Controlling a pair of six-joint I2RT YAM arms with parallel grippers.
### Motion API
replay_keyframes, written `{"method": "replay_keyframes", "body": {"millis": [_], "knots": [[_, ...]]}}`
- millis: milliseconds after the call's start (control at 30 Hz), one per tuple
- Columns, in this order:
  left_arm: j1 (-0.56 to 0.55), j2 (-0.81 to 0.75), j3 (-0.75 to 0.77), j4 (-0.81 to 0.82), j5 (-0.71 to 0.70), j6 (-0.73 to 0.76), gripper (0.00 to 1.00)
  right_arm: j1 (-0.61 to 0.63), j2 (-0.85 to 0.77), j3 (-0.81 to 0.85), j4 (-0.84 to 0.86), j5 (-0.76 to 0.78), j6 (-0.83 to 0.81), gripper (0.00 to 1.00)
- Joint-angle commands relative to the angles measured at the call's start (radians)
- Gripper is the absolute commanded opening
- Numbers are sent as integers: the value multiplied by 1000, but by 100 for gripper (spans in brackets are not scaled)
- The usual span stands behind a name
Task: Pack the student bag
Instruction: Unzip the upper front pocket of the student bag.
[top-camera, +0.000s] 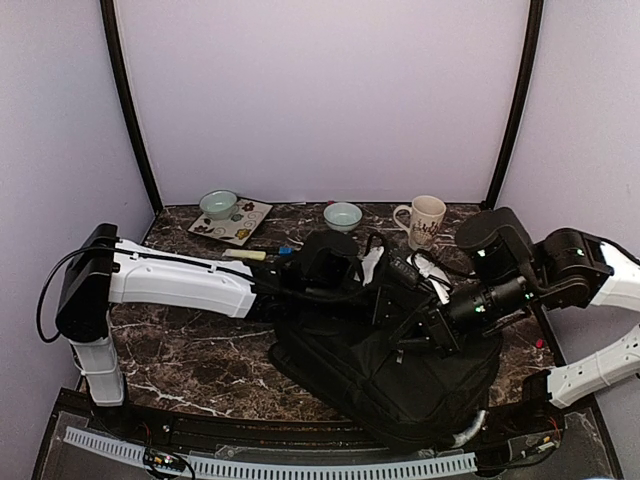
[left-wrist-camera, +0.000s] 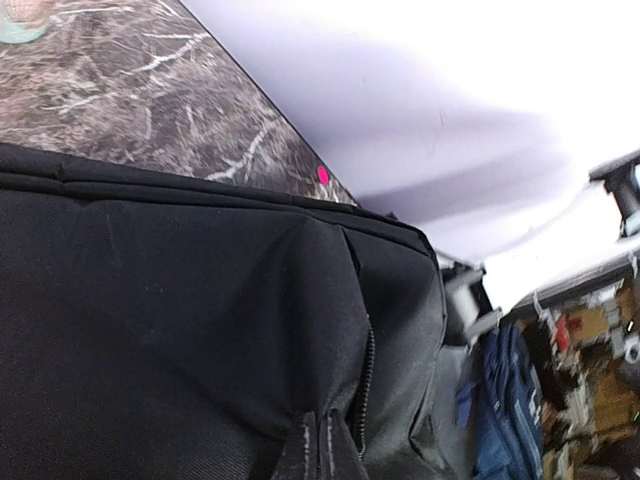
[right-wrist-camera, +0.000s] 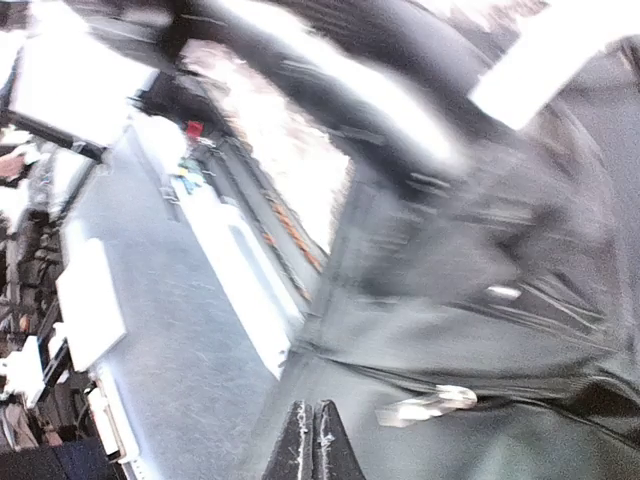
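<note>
The black student bag (top-camera: 400, 375) lies at the near middle of the marble table, partly over its front edge. My left gripper (top-camera: 352, 296) reaches in from the left onto the bag's far middle part. In the left wrist view its fingertips (left-wrist-camera: 325, 450) are pressed together, with black fabric (left-wrist-camera: 200, 300) bunched at them beside a zipper (left-wrist-camera: 366, 380). My right gripper (top-camera: 405, 340) comes in from the right over the bag's top. In the blurred right wrist view it (right-wrist-camera: 313, 445) is shut, its tips against the bag (right-wrist-camera: 480, 300) left of a silver zipper pull (right-wrist-camera: 428, 405).
Along the back stand two pale blue bowls (top-camera: 218, 203) (top-camera: 343, 214), a patterned square plate (top-camera: 238, 224) and a white mug (top-camera: 425, 220). A yellow marker (top-camera: 245, 254) and a small blue item (top-camera: 285, 250) lie left of the bag. White things (top-camera: 372, 262) show behind the arms.
</note>
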Motion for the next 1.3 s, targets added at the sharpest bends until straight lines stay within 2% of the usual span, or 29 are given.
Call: {"method": "replay_keyframes", "body": {"millis": [0,200,300,367,433,567,733,833,900,967,1067,1167,1267], "knots": [[43,-12,12,169,6,-121,0,39,1,92,100,-19,-102,0],[78,3,-15,238,52,-255,0,52,74,141,19,9,-169,0],[78,1,-28,247,56,-263,0,52,83,167,-32,153,-144,0],[78,1,-45,263,47,-270,0,50,92,207,-95,287,-75,3],[78,7,-67,320,25,-290,0,49,102,240,-160,358,33,16],[78,53,-54,411,-22,-349,0,50,99,233,-267,419,284,34],[79,102,-19,453,-55,-378,0,50,48,103,-284,439,502,37],[78,116,-14,469,-47,-387,0,49,11,54,-300,542,586,35],[78,117,-26,493,-39,-396,0,24,-44,-29,-252,604,613,31],[79,115,-46,529,-28,-412,0,-36,-121,-134,-128,591,601,26],[78,110,-61,562,-14,-427,0,-169,-238,-294,97,462,555,21],[78,96,-60,548,-13,-413,0,-265,-283,-425,304,356,538,18],[78,64,-64,477,-26,-377,0,-326,-263,-455,378,309,517,18]]}}
